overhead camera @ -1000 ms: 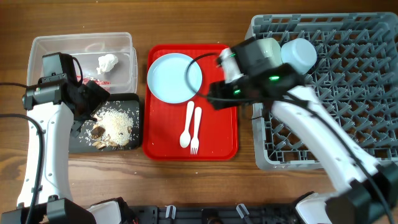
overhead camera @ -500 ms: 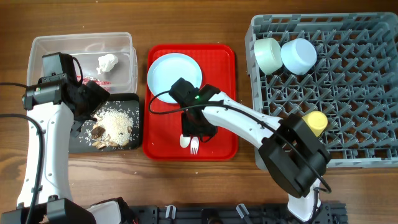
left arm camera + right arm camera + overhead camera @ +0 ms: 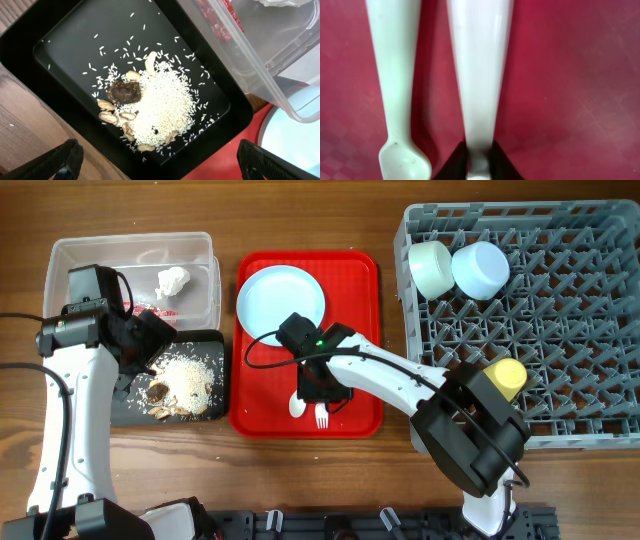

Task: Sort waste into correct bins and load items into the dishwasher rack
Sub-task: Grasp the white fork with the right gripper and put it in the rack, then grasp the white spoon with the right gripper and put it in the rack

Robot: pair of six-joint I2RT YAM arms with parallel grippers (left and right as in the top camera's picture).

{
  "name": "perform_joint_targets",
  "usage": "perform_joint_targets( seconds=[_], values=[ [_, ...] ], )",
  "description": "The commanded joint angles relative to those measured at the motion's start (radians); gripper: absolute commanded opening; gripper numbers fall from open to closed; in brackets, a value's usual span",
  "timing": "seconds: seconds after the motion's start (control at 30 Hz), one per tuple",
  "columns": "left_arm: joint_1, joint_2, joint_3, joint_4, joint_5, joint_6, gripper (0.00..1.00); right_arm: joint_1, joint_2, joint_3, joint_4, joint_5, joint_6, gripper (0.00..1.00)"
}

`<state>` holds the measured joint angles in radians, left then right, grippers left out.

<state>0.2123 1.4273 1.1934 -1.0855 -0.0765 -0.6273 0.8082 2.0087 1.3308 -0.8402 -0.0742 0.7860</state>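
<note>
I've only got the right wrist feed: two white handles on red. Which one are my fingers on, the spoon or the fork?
Observer: The fork. From overhead its tines stick out from under the right gripper, and the spoon lies just to its left.
Operator: Anything in the rack yet?
Observer: Yes. The dishwasher rack holds the mint-green bowl, the pale blue bowl and the yellow cup.
Operator: What else is on the tray besides the cutlery?
Observer: The pale blue plate, at the far end of the red tray.
</note>
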Motion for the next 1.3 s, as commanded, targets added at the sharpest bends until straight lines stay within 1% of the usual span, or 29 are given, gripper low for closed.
perform_joint_targets(
  seconds=[0.0,0.03,0.17,0.27,0.37,0.4,0.47,0.5,0.53,0.6,0.67,0.77,0.83,0.87,0.93,0.97,1.0,1.03,1.07,1.13,1.27],
  values=[
    [0.004,-0.016,0.005,-0.004,0.005,-0.009,1.00,-0.010,0.017,-0.008,0.006,0.019,-0.001,0.08],
    [0.004,-0.016,0.005,-0.004,0.005,-0.009,1.00,-0.013,0.017,-0.008,0.006,0.018,-0.002,0.04],
    [0.004,-0.016,0.005,-0.004,0.005,-0.009,1.00,-0.016,-0.002,-0.008,0.005,0.019,-0.060,0.04],
    [0.004,-0.016,0.005,-0.003,0.005,-0.009,1.00,-0.047,-0.134,-0.008,-0.044,0.071,-0.116,0.04],
    [0.004,-0.016,0.005,-0.003,0.005,-0.009,1.00,-0.127,-0.286,-0.008,-0.098,0.101,-0.209,0.04],
    [0.004,-0.016,0.005,-0.003,0.005,-0.009,1.00,-0.178,-0.346,-0.008,-0.133,0.129,-0.243,0.04],
    [0.004,-0.016,0.005,-0.003,0.005,-0.009,1.00,-0.262,-0.411,-0.008,-0.186,0.176,-0.287,0.05],
    [0.004,-0.016,0.005,-0.003,0.005,-0.009,1.00,-0.332,-0.437,-0.008,-0.223,0.183,-0.323,0.04],
    [0.004,-0.016,0.005,-0.003,0.005,-0.009,1.00,-0.385,-0.440,-0.008,-0.253,0.177,-0.369,0.04],
    [0.004,-0.016,0.005,-0.003,0.005,-0.009,1.00,-0.442,-0.437,-0.013,-0.290,0.171,-0.422,0.04],
    [0.004,-0.016,0.005,-0.003,0.005,-0.009,1.00,-0.489,-0.435,-0.023,-0.303,0.172,-0.446,0.04],
    [0.004,-0.016,0.005,-0.003,0.005,-0.009,1.00,-0.521,-0.435,-0.095,-0.248,0.189,-0.447,0.04],
    [0.004,-0.016,0.005,-0.003,0.005,-0.009,1.00,-0.522,-0.434,-0.161,-0.188,0.190,-0.476,0.04],
    [0.004,-0.016,0.005,-0.003,0.005,-0.009,1.00,-0.522,-0.434,-0.198,-0.136,0.211,-0.479,0.09],
    [0.004,-0.016,0.005,-0.004,0.005,-0.009,1.00,-0.522,-0.434,-0.203,-0.090,0.226,-0.480,0.15],
    [0.004,-0.016,0.005,-0.004,0.005,-0.009,1.00,-0.522,-0.434,-0.203,-0.087,0.241,-0.480,0.22],
    [0.004,-0.016,0.005,-0.004,0.005,-0.009,1.00,-0.522,-0.434,-0.203,-0.088,0.262,-0.480,0.39],
    [0.004,-0.016,0.005,-0.004,0.005,-0.009,1.00,-0.522,-0.434,-0.203,-0.088,0.271,-0.480,0.43],
    [0.004,-0.016,0.005,-0.003,0.005,-0.009,1.00,-0.522,-0.435,-0.203,-0.088,0.288,-0.480,0.46],
    [0.004,-0.016,0.005,-0.003,0.005,-0.009,1.00,-0.522,-0.436,-0.196,-0.092,0.292,-0.480,0.46],
    [0.004,-0.016,0.005,-0.003,0.005,-0.009,1.00,-0.521,-0.436,-0.124,-0.103,0.291,-0.498,0.47]
  ],
)
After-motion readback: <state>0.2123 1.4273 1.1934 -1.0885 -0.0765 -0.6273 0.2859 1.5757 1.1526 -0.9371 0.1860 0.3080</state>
